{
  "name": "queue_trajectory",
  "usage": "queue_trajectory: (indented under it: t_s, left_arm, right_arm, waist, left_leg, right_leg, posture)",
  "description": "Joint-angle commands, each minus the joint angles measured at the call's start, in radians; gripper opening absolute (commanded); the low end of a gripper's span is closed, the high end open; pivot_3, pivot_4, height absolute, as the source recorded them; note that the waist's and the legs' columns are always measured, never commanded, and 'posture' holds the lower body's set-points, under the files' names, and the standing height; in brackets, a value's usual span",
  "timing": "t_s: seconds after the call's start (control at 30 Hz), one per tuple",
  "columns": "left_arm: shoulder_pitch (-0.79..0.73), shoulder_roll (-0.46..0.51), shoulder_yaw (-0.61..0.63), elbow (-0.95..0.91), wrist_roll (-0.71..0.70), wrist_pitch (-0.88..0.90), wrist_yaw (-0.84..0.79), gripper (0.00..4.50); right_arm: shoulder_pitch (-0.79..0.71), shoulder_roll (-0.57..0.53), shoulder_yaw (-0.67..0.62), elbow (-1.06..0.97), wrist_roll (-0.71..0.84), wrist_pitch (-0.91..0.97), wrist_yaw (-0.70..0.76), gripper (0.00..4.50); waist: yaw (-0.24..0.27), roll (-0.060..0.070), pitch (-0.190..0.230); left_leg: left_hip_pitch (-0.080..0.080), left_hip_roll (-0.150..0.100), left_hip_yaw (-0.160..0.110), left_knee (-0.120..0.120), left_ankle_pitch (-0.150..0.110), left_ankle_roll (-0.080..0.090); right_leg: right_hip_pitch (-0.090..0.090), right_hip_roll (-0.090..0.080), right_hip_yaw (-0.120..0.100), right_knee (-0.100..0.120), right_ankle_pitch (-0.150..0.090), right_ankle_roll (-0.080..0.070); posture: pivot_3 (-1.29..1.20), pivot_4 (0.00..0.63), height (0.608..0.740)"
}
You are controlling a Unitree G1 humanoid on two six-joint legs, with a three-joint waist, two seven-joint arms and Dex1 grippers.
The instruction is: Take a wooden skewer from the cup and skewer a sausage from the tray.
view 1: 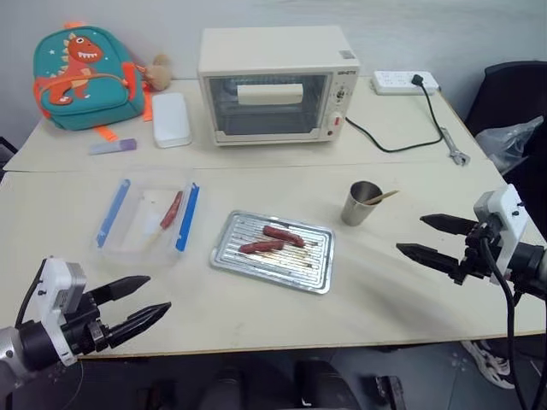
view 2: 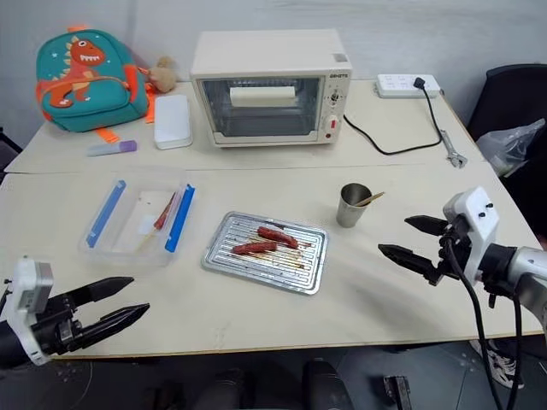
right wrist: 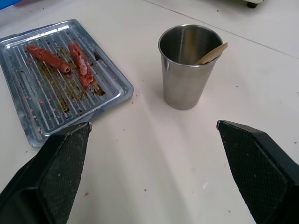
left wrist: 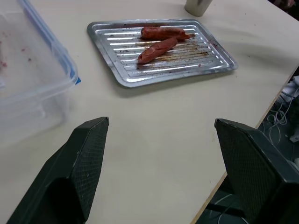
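The skewer [right wrist: 212, 53] stands in the cup [right wrist: 188, 66], and only its upper end shows above the rim; the rest is hidden inside, so I cannot tell how many sticks the cup holds. The cup stands upright on the table [view 1: 410, 316], just beside the tray [view 1: 273, 251], on the side of the tray toward the right gripper [view 1: 434, 237]. In the tray lie two sausages close together, one sausage [view 1: 261, 247] nearer to the table front and the second sausage [view 1: 283, 236] behind it, their ends almost touching. On the other side of the tray stands one clear box [view 1: 145, 220] with two blue clips; inside it lies something red, hard to make out. In the left wrist view this box is cut off by the picture's border. Behind the tray, well apart, are one oven [view 1: 275, 84], one backpack [view 1: 85, 79] and one white case [view 1: 171, 119]. The left gripper [view 1: 137, 301] hovers near the table front, well apart from the tray, its fingers spread and holding nothing. The right gripper hovers near the cup, not touching it, fingers spread wide and empty too.
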Motion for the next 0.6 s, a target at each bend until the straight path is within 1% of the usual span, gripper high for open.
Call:
queue_trajectory:
  t_s: [0.03,0.2,0.4,0.47,0.5,0.53,0.6]
  left_arm:
    - [-0.007,-0.007,-0.009,-0.027,0.033,-0.039,0.019,3.82]
    - [-0.041,-0.029,-0.040,-0.022,0.048,-0.048,0.068,3.82]
    - [-0.026,-0.043,-0.083,-0.047,0.056,-0.055,0.077,3.82]
    - [-0.013,-0.044,-0.090,-0.053,0.037,-0.050,0.061,4.17]
    - [-0.016,-0.047,-0.099,-0.054,0.044,-0.053,0.069,4.27]
    - [-0.021,-0.049,-0.111,-0.057,0.052,-0.056,0.077,4.47]
    - [-0.047,-0.051,-0.148,-0.071,0.037,-0.055,0.079,4.47]
  right_arm:
    - [-0.013,0.003,0.009,0.004,-0.004,-0.027,-0.006,4.50]
    - [-0.004,0.009,0.031,0.003,-0.025,-0.045,-0.022,4.50]
    - [0.016,0.041,0.035,-0.018,-0.023,-0.029,-0.075,4.50]
    - [0.020,0.059,0.026,-0.026,0.000,-0.008,-0.095,4.50]
    - [0.024,0.065,0.027,-0.031,-0.004,-0.008,-0.109,4.50]
    - [0.027,0.071,0.030,-0.037,-0.011,-0.011,-0.122,4.50]
    - [0.008,0.117,0.027,-0.046,-0.001,-0.004,-0.180,4.50]
  waist:
    - [-0.001,0.000,0.000]
    - [-0.002,0.000,0.000]
    - [-0.003,0.000,0.000]
    - [-0.003,0.000,0.000]
    - [-0.003,0.000,0.000]
    - [-0.002,0.000,0.000]
    - [-0.002,0.000,0.000]
  left_leg:
    - [0.000,0.000,0.000,0.000,0.000,0.000]
    - [0.000,0.000,0.000,0.000,0.000,0.000]
    - [0.000,0.000,0.000,0.000,0.000,0.000]
    - [0.000,0.000,0.000,0.000,0.000,0.000]
    - [0.000,0.000,0.000,0.000,0.000,0.000]
    - [0.000,0.000,0.000,0.000,0.000,0.000]
    - [0.000,0.000,0.000,0.000,0.000,0.000]
  right_leg:
    - [0.000,0.000,0.000,0.000,0.000,0.000]
    - [0.000,0.000,0.000,0.000,0.000,0.000]
    - [0.000,0.000,0.000,0.000,0.000,0.000]
    - [0.000,0.000,0.000,0.000,0.000,0.000]
    - [0.000,0.000,0.000,0.000,0.000,0.000]
    - [0.000,0.000,0.000,0.000,0.000,0.000]
    - [0.000,0.000,0.000,0.000,0.000,0.000]
  posture:
    - [0.00,0.150,0.740]
    - [0.00,0.150,0.740]
    - [0.00,0.150,0.740]
    - [0.00,0.150,0.740]
    - [0.00,0.150,0.740]
    - [0.00,0.150,0.740]
    - [0.00,0.150,0.740]
